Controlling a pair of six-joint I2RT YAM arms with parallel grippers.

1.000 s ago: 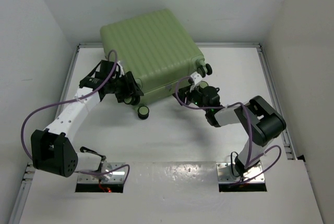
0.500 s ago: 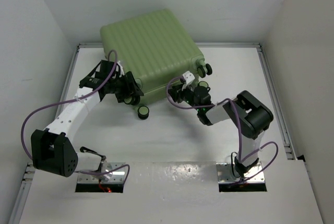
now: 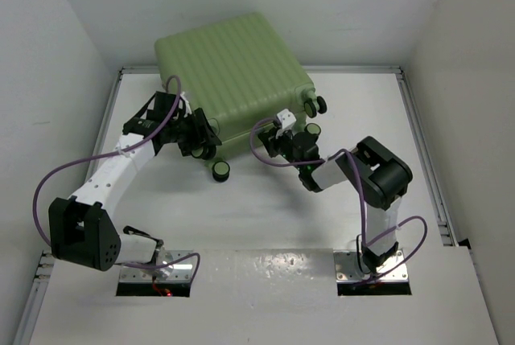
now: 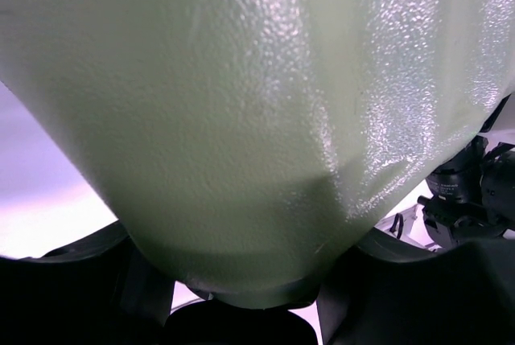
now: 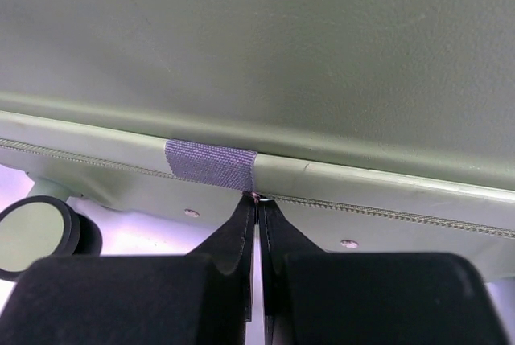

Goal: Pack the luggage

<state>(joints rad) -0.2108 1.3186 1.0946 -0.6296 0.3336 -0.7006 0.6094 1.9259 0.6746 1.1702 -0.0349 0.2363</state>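
The luggage [image 3: 233,80], a light-green ribbed hard-shell case, is seen lying flat on the white worktop [image 3: 265,216], towards the far side and left of centre, turned at an angle so that one corner is directed at the near edge. Its two halves are laid one on the other, and small black wheels [image 3: 220,171] are seen at its near corner and along its right-hand end. The left tool [image 3: 197,139] is placed at the near-left edge of the case. In the left wrist view a rounded corner of the green shell is seen between the dark fingers [image 4: 72,289], which are held apart on either side of it. Whether the shell is actually squeezed by them cannot be told. The right tool [image 3: 273,137] is brought up against the near-right edge of the case, between two of the wheels. In the right wrist view its fingers are pressed together with no gap left, and their tips are set at the seam of the rim, directly below a short grey webbing tab [image 5: 211,163] that is sewn across it. A stitched line is seen running along that rim, and one wheel is shown at the lower left of that view. Purple cables [image 3: 48,184] are looped along both arms.
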